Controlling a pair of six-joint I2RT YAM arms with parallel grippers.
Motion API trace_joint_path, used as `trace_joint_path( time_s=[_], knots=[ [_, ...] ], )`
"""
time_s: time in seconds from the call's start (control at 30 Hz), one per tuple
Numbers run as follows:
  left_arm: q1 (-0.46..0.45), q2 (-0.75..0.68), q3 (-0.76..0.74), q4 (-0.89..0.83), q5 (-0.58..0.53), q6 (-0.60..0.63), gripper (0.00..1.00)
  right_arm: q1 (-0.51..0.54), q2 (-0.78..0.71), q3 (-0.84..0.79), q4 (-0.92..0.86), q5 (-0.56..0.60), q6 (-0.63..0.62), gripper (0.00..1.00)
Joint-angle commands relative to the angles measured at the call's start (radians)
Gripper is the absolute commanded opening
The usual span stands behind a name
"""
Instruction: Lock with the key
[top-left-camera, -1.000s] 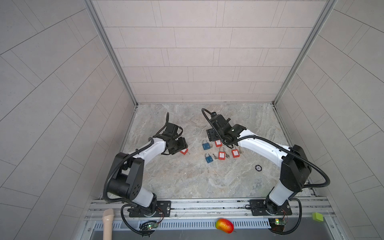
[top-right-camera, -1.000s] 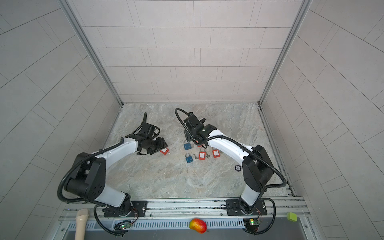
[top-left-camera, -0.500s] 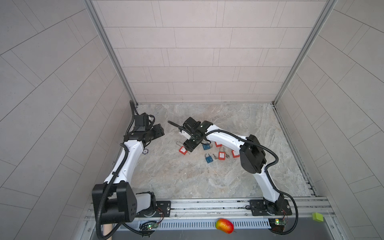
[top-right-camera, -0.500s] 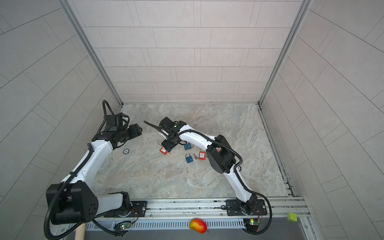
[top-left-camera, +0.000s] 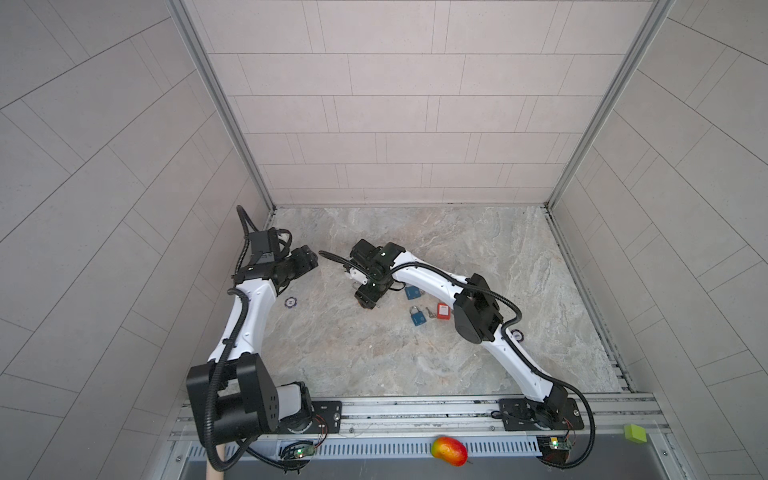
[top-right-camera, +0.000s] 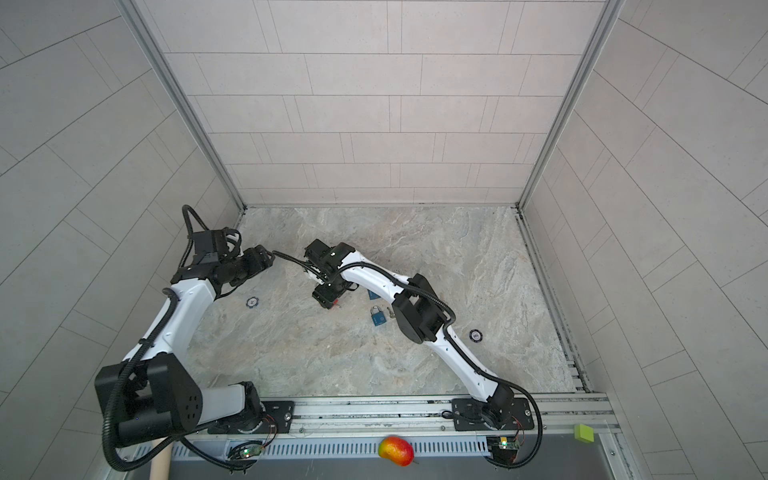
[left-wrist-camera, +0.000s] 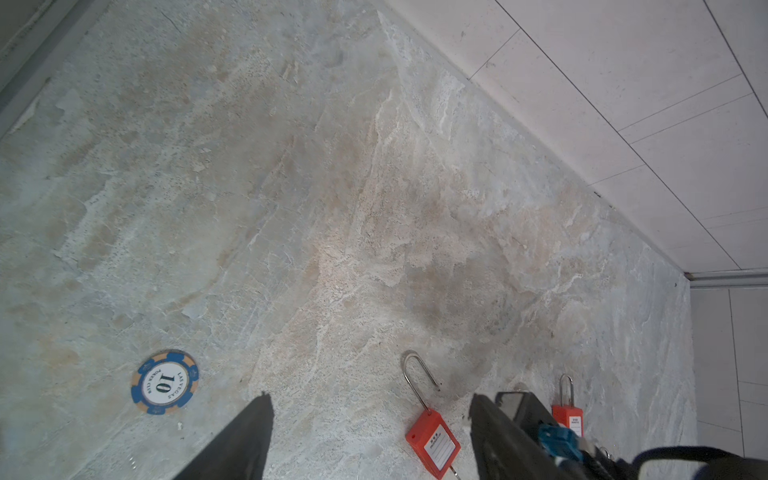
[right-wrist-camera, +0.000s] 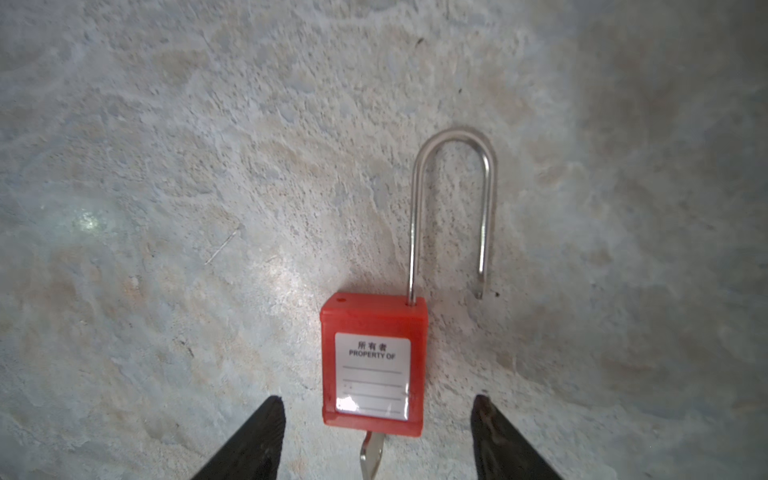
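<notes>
Firstly, right tool (right-wrist-camera: 376, 400): two dark, tapered fingers stood apart, one on each side of the lock's key end; a gap showed on both sides and nothing was clamped.
red padlock (right-wrist-camera: 372, 365): a boxy red plastic body lay flat on the worktop between those fingers. It carried a white label reading "PROPERTY OF". In the top views it sat left of the middle, mostly hidden under the tool.
shackle (right-wrist-camera: 453, 141): a long, thin hoop of bright steel, with one leg in the body and the free end out beside it.
key (right-wrist-camera: 371, 455): one, of flat silver metal, stuck out of the body's base.
left tool (left-wrist-camera: 370, 400): its fingers were wide apart and empty, above bare stone near the left wall.
other locks: a blue padlock (top-left-camera: 413, 293), a second blue padlock (top-left-camera: 417, 316) and a second red padlock (top-left-camera: 443, 311) lay close together by the right arm.
chips: two round ones with white centres. One poker chip (top-left-camera: 292, 302) lay beside the left arm, and a second poker chip (top-left-camera: 516, 335) by the right.
worktop (top-left-camera: 374, 365): mottled grey-beige stone, veined and rough.
</notes>
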Motion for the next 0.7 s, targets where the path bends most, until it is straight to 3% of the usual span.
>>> trace_joint_path(
  time_s=[0.0,0.27,0.67],
  knots=[
    [0.000,-0.034,-0.015,0.011,0.000,0.020,0.80,0.011,0.023,0.043,-0.060,0.015,-0.031,0.72],
    [0.001,-0.051,-0.015,-0.010,-0.018,0.047,0.78,0.014,0.057,0.075,-0.057,0.019,-0.048,0.66],
    [0.001,-0.060,0.002,-0.025,0.010,0.092,0.76,0.029,0.052,0.100,-0.078,0.074,-0.086,0.45]
  ],
)
